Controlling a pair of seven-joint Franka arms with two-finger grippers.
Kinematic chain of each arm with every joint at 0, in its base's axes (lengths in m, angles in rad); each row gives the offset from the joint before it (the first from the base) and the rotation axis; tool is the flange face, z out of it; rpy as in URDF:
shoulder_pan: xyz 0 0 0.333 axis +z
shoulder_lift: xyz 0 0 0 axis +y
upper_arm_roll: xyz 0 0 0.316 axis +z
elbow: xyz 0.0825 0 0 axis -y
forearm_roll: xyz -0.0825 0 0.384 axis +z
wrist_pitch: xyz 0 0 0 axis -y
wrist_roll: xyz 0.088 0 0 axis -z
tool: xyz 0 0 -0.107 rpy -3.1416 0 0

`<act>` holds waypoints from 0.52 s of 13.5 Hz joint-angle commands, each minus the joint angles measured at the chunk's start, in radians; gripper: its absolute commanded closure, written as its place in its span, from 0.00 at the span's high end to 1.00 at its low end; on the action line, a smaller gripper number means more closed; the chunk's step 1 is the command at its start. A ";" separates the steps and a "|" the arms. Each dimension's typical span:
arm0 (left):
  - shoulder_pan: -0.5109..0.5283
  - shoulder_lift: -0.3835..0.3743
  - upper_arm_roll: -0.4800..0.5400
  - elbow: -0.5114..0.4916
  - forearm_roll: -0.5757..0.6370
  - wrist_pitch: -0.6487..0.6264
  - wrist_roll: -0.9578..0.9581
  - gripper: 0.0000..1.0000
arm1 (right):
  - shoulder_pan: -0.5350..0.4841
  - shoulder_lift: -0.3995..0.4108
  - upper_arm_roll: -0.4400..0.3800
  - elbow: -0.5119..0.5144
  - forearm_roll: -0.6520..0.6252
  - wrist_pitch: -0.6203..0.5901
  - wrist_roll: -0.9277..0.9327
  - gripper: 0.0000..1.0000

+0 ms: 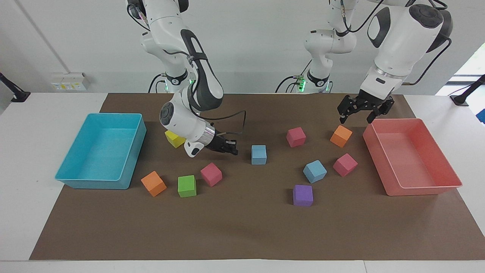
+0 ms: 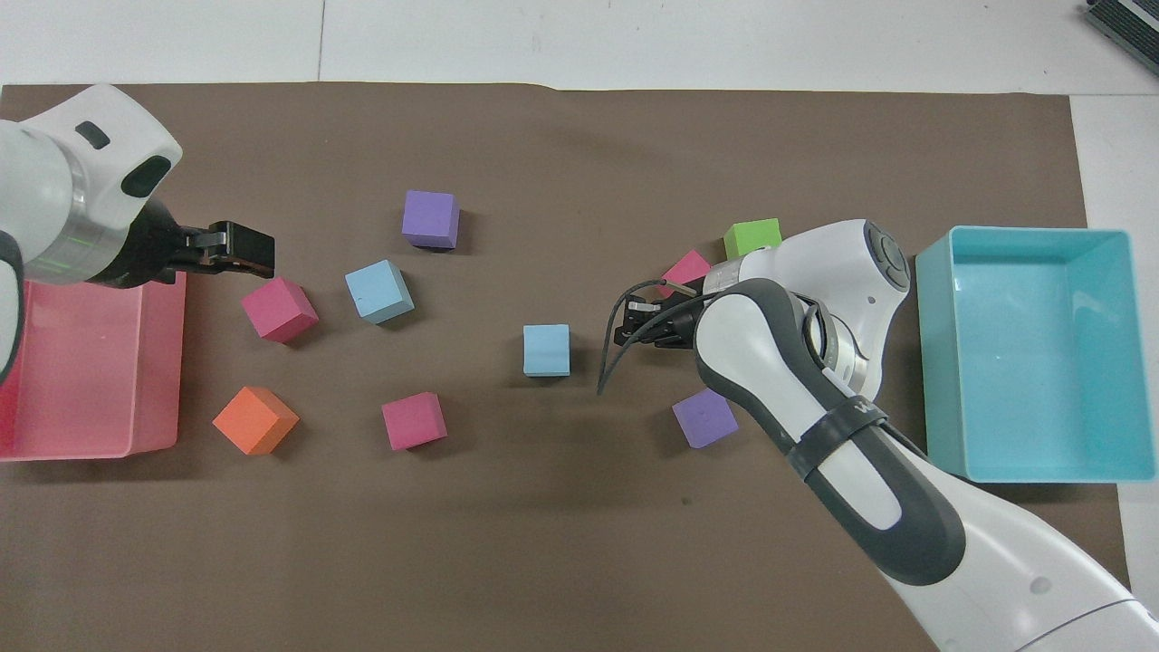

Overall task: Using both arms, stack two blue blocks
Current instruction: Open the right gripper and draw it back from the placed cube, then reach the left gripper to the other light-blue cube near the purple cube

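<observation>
Two blue blocks lay apart on the brown mat (image 1: 242, 235), neither stacked. One blue block (image 1: 258, 154) (image 2: 547, 349) sat near the middle of the mat. The other blue block (image 1: 314, 171) (image 2: 378, 291) lay toward the left arm's end, farther from the robots than the first, with a pink block (image 1: 344, 164) (image 2: 279, 309) just beside it and a purple block (image 1: 302, 195) (image 2: 431, 218) farther out.

The right gripper (image 1: 229, 147) (image 2: 634, 319) was low over the mat just beside the middle blue block, on the side toward the right arm's end, pointing at it and not touching it. I could not tell how far its fingers were parted; it held nothing that showed.

The left gripper (image 1: 359, 113) (image 2: 244, 250) hung in the air over the mat beside the nearer corner of the pink bin (image 1: 447, 178) (image 2: 154, 398), near the pink block. Its fingers were spread apart and empty.

Toward the right arm's end stood a turquoise bin (image 1: 125, 167) (image 2: 942, 362), with a yellow block (image 1: 174, 138), another pink block (image 1: 211, 174) (image 2: 685, 268), a green block (image 1: 186, 185) (image 2: 752, 237), an orange block (image 1: 153, 183) and a second purple block (image 2: 704, 418) around the right arm. A third pink block (image 1: 296, 136) (image 2: 414, 420) lay nearer the robots than the two blue ones
</observation>
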 commanded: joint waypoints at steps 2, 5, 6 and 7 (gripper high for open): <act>-0.019 -0.017 0.012 -0.085 0.013 0.088 -0.029 1.00 | -0.008 0.036 0.006 -0.015 0.122 0.018 -0.125 0.00; -0.048 0.002 0.012 -0.136 0.013 0.172 -0.098 1.00 | -0.014 0.049 0.006 -0.017 0.171 0.009 -0.174 0.00; -0.052 0.019 0.012 -0.137 0.014 0.186 -0.118 1.00 | -0.009 0.053 0.006 -0.017 0.172 0.012 -0.175 0.00; -0.061 0.031 0.012 -0.142 0.014 0.204 -0.121 1.00 | -0.009 0.054 0.006 -0.017 0.183 0.012 -0.179 0.00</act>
